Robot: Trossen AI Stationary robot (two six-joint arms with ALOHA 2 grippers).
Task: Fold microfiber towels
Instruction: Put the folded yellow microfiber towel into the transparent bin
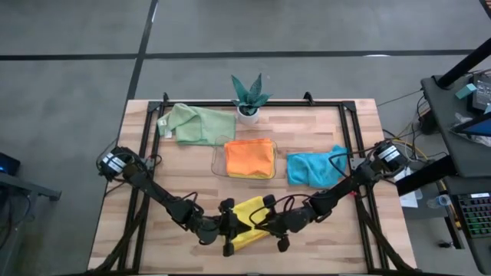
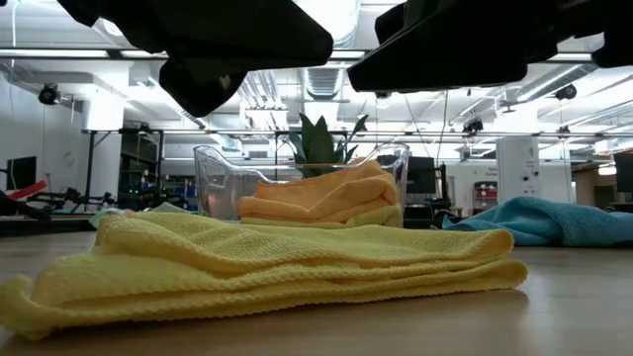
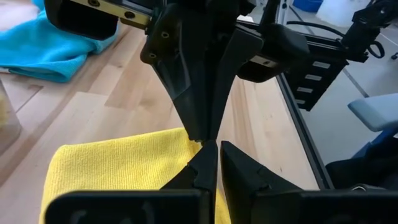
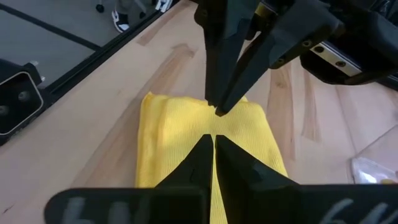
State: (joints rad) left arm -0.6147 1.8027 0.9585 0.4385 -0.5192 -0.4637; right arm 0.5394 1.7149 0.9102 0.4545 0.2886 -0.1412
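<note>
A folded yellow towel (image 1: 249, 217) lies flat on the table near its front edge, and also shows in the low view (image 2: 267, 262). My left gripper (image 1: 232, 227) and my right gripper (image 1: 270, 223) hang just above it, shut and empty. They point at each other, tips almost meeting, in the left wrist view (image 3: 216, 163) and the right wrist view (image 4: 213, 144). An orange towel (image 1: 249, 158) lies in the clear tray (image 1: 218, 159) with a yellow edge (image 2: 346, 214) under it. A teal towel (image 1: 313, 168) and a pale green towel (image 1: 196, 123) lie loose on the table.
A small potted plant (image 1: 248, 100) stands at the far edge behind the tray. A dark frame (image 1: 230, 104) runs around the tabletop. Bare wood lies at the front left (image 1: 146, 230) and front right (image 1: 337, 238).
</note>
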